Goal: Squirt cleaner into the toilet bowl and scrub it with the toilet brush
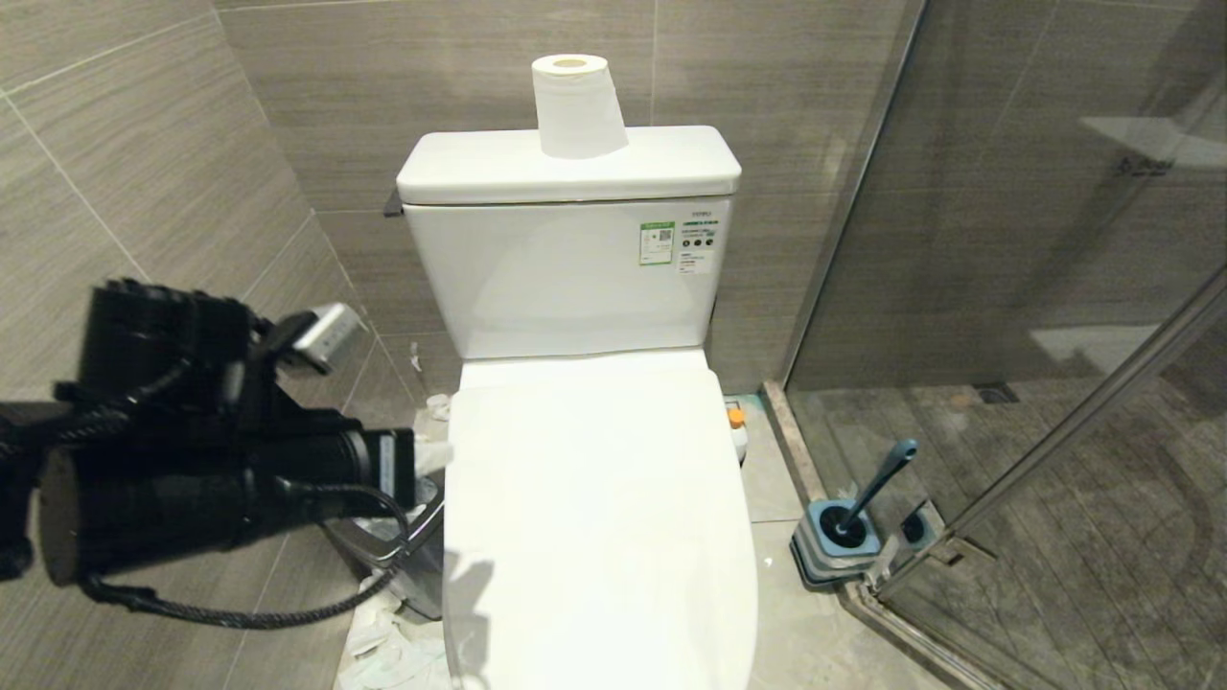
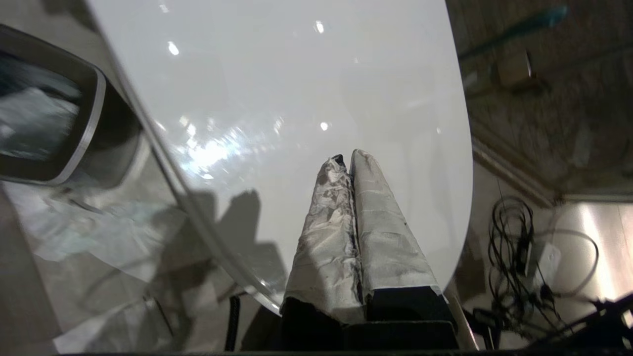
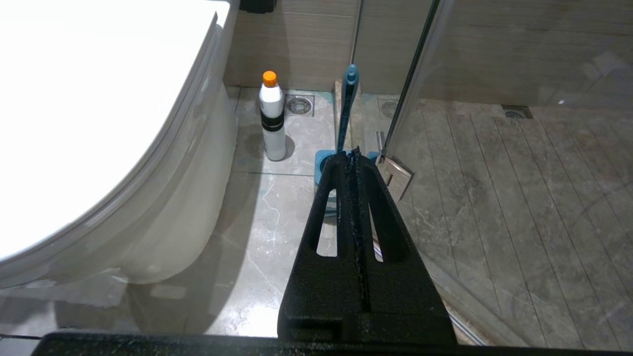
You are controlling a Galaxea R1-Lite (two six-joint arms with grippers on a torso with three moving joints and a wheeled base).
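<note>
The white toilet bowl point(image 1: 594, 498) has its lid down, so the basin is hidden. My left gripper point(image 1: 433, 458) is at the lid's left edge. In the left wrist view its grey taped fingers point(image 2: 348, 157) are pressed together, empty, over the glossy lid point(image 2: 296, 74). The cleaner point(image 3: 273, 118), a white bottle with an orange cap, stands on the floor to the right of the toilet; only its cap point(image 1: 736, 428) and part of its body show from the head. The teal toilet brush point(image 1: 877, 484) leans in its square holder point(image 1: 834, 546). My right gripper point(image 3: 352, 157) is shut, hanging low in front of the brush point(image 3: 347, 106).
A steel-rimmed waste bin point(image 2: 59, 123) sits left of the toilet, with crumpled paper point(image 1: 393, 642) on the floor round it. A toilet roll point(image 1: 578, 105) stands on the cistern. The glass shower door point(image 1: 1007, 287) closes off the right side. Loose cables point(image 2: 519, 247) lie near the toilet's front.
</note>
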